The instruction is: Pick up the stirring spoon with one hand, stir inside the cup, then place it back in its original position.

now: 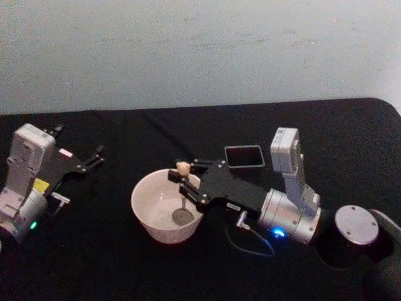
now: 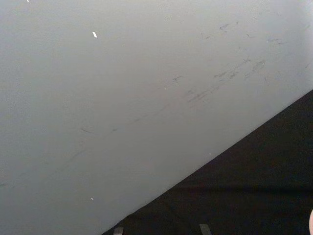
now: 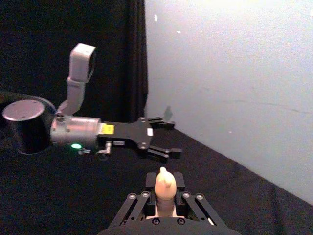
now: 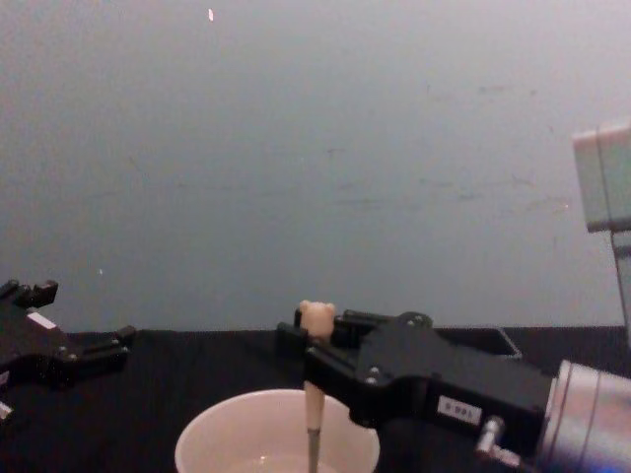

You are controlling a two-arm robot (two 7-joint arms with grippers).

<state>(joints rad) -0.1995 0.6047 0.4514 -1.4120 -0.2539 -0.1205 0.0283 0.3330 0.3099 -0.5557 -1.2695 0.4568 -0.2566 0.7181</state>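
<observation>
**Right gripper holds the spoon upright in the cup**

The right gripper (image 1: pixel 188 177) reaches in from the right, low over the desk (image 1: pixel 113 269). Its black body lies across the right rim of the cup (image 1: pixel 143 199), and its silver wrist is farther right. Its fingers (image 1: pixel 202 164) are closed in on the spoon (image 1: pixel 183 168), pinching the cream handle just under the bear head.

The spoon stands nearly upright. The bear head sticks up above the fingers, and the thin neck runs straight down past the rim into the right half of the cup. In the head view a dark oval lies on the cup's floor below the neck. I cannot tell whether that is the spoon's bowl or its shadow, nor whether the bowl touches the floor. In the chest view the neck drops below the rim and runs off the lower edge.

The cup stands on the black desk near the middle, a little to the left. A dark square holder (image 1: pixel 244 157) sits to the far right of the cup, just beyond the right gripper and apart from the cup.

The left gripper (image 3: pixel 171 135) is at the left of the desk, well apart from the cup, pointing toward the middle. Its fingers are spread wide and hold nothing.

A pale wall (image 1: pixel 188 50) rises behind the far edge of the desk.
</observation>
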